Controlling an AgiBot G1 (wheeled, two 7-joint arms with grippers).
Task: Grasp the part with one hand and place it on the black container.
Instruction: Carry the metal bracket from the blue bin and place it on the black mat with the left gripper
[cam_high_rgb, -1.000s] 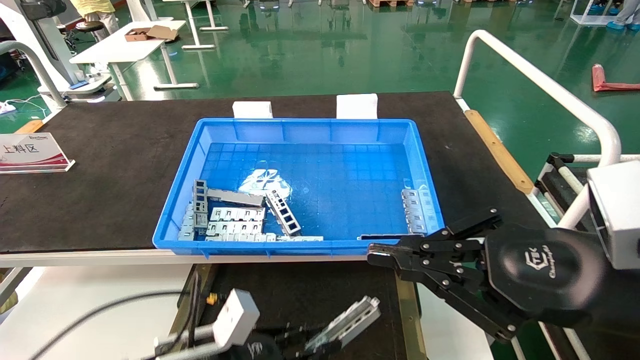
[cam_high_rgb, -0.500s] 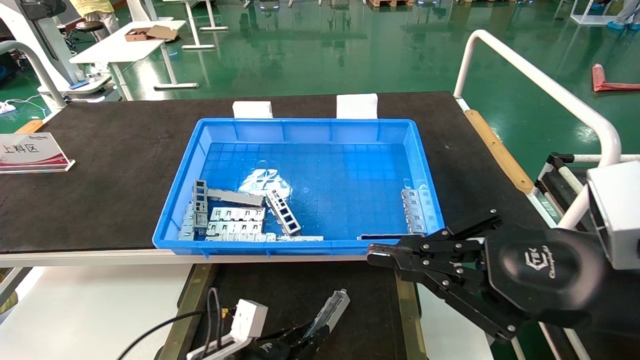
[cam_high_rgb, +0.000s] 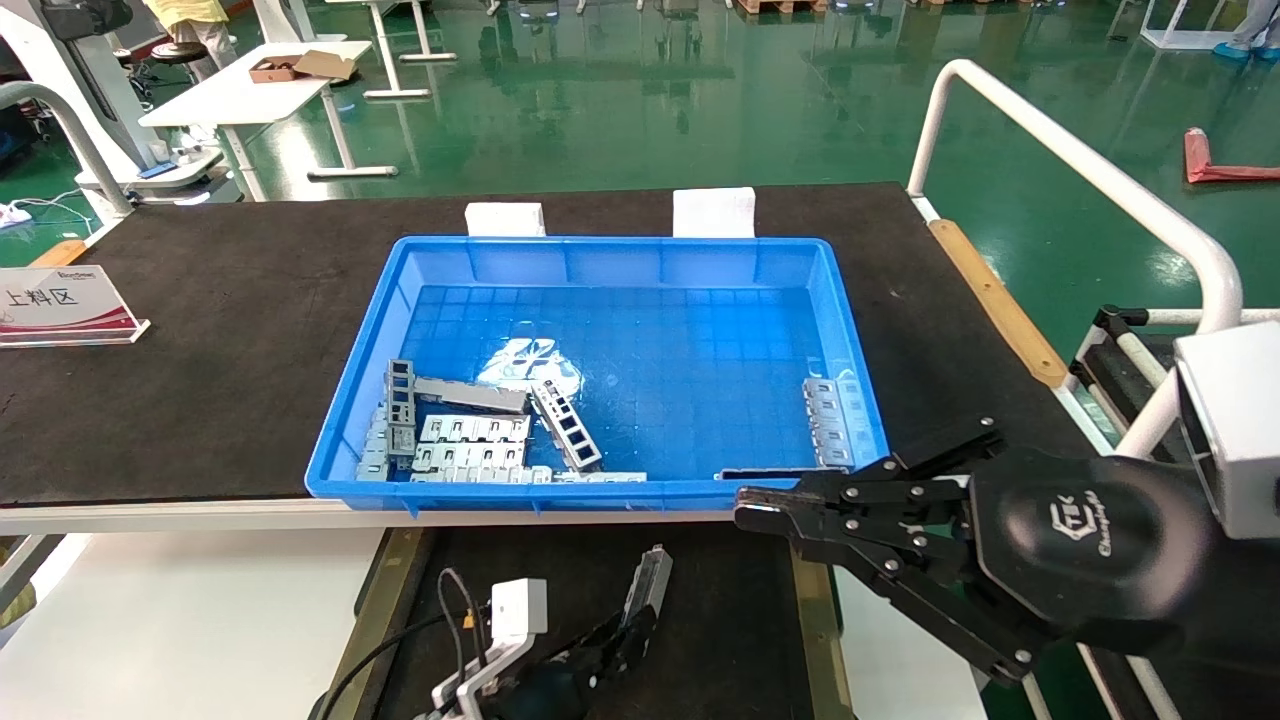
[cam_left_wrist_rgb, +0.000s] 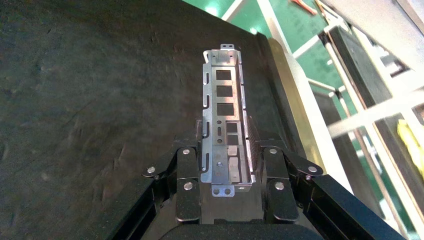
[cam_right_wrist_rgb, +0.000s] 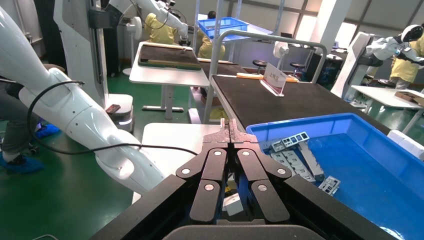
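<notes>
The part (cam_high_rgb: 648, 585) is a narrow silver channel bracket with rectangular cutouts, and my left gripper (cam_high_rgb: 628, 628) is shut on its rear end at the bottom of the head view. In the left wrist view the part (cam_left_wrist_rgb: 223, 95) sticks out forward from between the jaws of that gripper (cam_left_wrist_rgb: 226, 137), low over the black container (cam_left_wrist_rgb: 100, 100). I cannot tell whether the part touches it. The black container (cam_high_rgb: 730, 610) lies below the table's front edge, with brass-brown strips (cam_high_rgb: 815, 620) along its sides. My right gripper (cam_high_rgb: 745, 517) hovers shut and empty at the blue bin's near right corner.
A blue bin (cam_high_rgb: 620, 247) on the black table mat (cam_high_rgb: 200, 330) holds several more metal parts (cam_high_rgb: 470, 430) at its near left and a few (cam_high_rgb: 830, 420) at its near right. A sign (cam_high_rgb: 60, 300) stands at far left. A white rail (cam_high_rgb: 1080, 170) runs along the right.
My left gripper has swung the part from pointing up and right to nearly straight ahead, shifting left and lower over the black container. The right arm has not moved.
</notes>
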